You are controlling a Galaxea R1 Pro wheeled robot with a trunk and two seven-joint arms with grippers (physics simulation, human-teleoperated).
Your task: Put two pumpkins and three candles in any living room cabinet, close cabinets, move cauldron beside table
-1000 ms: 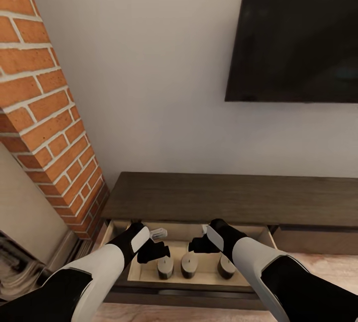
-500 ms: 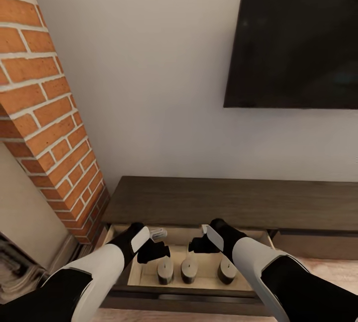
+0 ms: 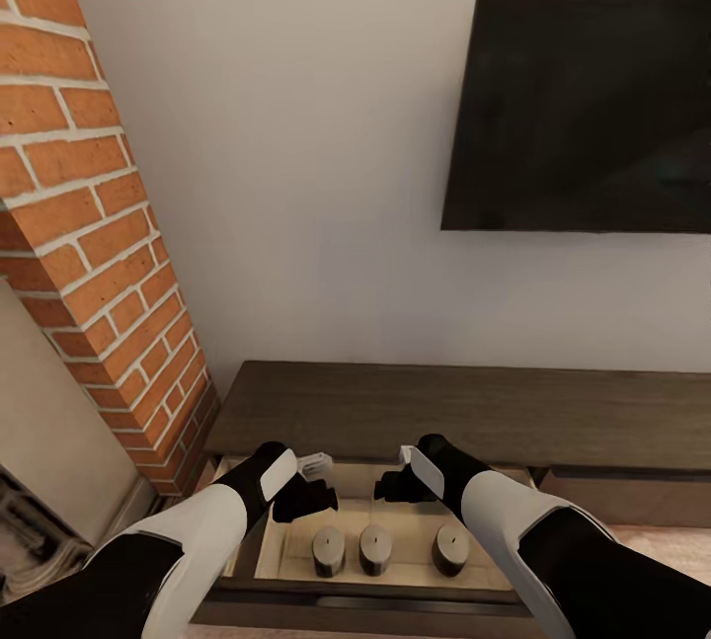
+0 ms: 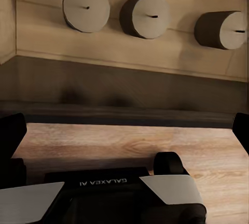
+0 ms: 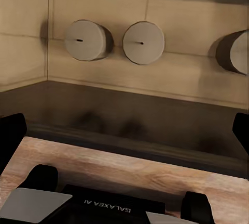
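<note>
While drawer gapes: three candles [image 3: 375, 548] in cabinet [image 3: 464, 412] | both hands apparently open, empty | brick left

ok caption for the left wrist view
Three candles stand upright in the open cabinet drawer, seen past the open left pincer.

We face a plain pale wall [image 3: 316, 175] with a black television [image 3: 583, 116] mounted on it. Left of the television rises a red brick chimney breast [image 3: 89, 224]; below the television, wood-grain floor [image 4: 129, 146] shows pale brown.
</note>
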